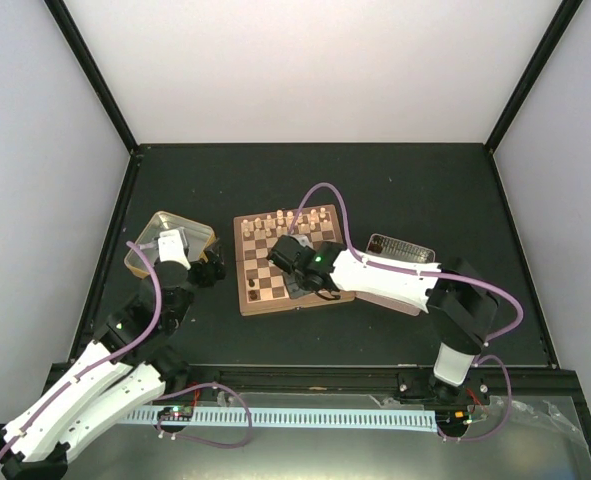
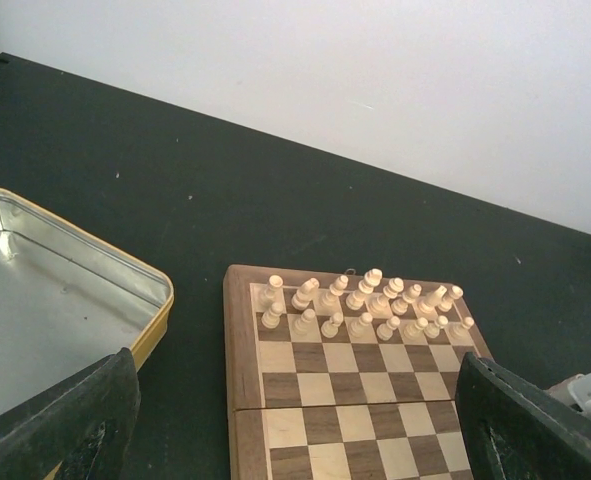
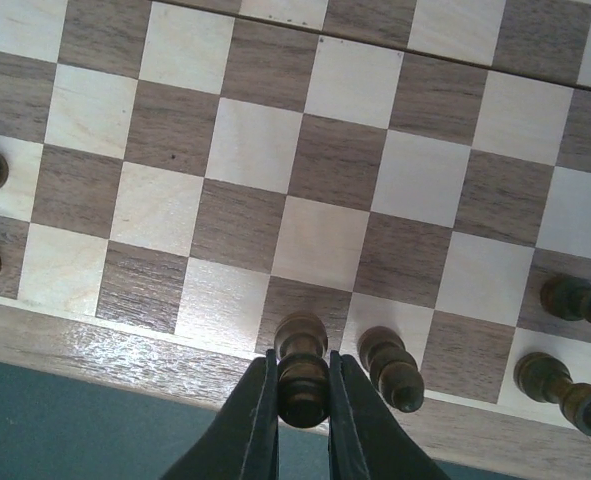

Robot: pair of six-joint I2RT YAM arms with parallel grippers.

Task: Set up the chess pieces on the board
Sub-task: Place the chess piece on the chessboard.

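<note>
Enclosed on three sides by plain white panels (image 1: 315, 70) meeting at slanting black corner posts (image 1: 90, 72), floored with a matt black tabletop (image 1: 405, 180) flecked with a few pale specks, softly and evenly lit, edged nearside by a pale slotted cable duct (image 1: 315, 415).

The table (image 1: 375, 190) is a dark, matte surface, flecked with a few pale specks where the left wrist view shows it close. Three things lie directly on it. The board (image 1: 242, 285) sits near the middle, turned slightly askew, and a yellow-rimmed metal tin (image 1: 161, 215) lies just to its left with a strip of bare table between them. A tray (image 1: 405, 246) lies to the board's right, only partly in view — whether it touches the board cannot be told.
</note>
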